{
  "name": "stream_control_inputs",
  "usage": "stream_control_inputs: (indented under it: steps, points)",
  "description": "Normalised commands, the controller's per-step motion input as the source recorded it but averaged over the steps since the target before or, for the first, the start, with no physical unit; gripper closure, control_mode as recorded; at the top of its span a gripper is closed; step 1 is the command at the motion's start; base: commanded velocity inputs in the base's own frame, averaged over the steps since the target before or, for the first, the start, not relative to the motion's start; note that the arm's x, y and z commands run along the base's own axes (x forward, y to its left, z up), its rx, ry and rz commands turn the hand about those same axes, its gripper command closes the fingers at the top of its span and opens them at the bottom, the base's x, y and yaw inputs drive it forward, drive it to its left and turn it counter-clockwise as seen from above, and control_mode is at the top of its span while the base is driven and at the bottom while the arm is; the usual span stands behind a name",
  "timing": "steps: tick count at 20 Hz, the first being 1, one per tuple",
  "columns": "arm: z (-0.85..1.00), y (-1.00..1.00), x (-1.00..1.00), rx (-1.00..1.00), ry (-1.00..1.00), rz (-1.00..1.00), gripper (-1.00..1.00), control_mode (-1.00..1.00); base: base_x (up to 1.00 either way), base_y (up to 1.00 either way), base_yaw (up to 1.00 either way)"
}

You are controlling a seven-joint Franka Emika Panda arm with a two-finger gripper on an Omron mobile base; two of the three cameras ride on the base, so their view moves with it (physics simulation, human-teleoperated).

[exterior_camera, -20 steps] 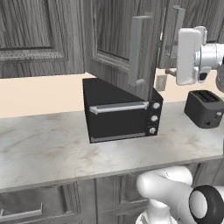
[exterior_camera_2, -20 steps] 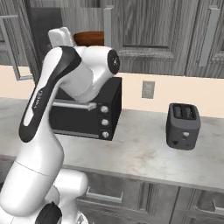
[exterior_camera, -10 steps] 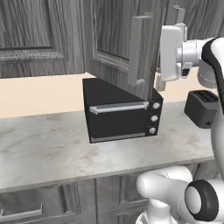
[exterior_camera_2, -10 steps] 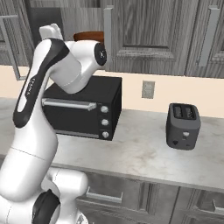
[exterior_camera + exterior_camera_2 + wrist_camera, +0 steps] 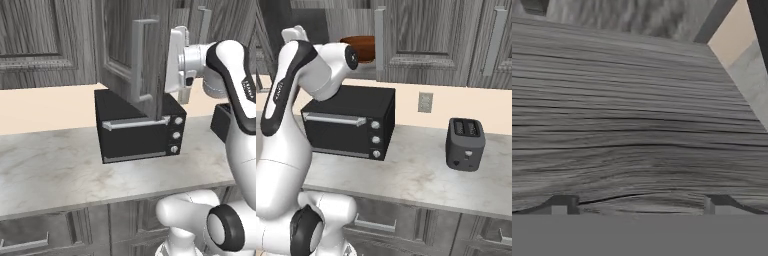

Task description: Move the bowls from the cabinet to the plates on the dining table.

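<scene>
Gripper [image 5: 640,206] nearer the cabinet [image 5: 627,115], jaws seemingly apart.

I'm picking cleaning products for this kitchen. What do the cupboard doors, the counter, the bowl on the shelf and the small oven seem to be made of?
Cupboard door: dark grey wood, matt, judging by the streaky grain; its bar handle looks like brushed metal.
Counter: pale stone, probably marble, given its faint veins.
Bowl: reddish-brown, seemingly glossy wood, partly hidden.
Oven: black, likely painted metal, with silvery knobs.
</scene>
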Motion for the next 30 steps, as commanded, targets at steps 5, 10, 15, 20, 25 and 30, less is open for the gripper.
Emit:
stream_control_inputs:
  steps: [5,10,15,20,25,30]
  points:
    - [0.00,0.80,0.00,0.00,0.03,0.16,-1.00,-1.00,0.00,0.00,0.00]
    - [0.00,0.73,0.00,0.00,0.01,0.14,-1.00,-1.00,0.00,0.00,0.00]
    - [0.00,0.32,0.00,0.00,0.00,0.04,-1.00,-1.00,0.00,0.00,0.00]
    - [0.00,0.11,0.00,0.00,0.00,0.00,-1.00,-1.00,0.00,0.00,0.00]
    - [0.00,-0.07,-0.03,-0.01,-0.01,0.00,-1.00,-1.00,0.00,0.00,0.00]
    - [0.00,-0.38,-0.18,-0.10,-0.07,-0.01,-1.00,-1.00,0.00,0.00,0.00]
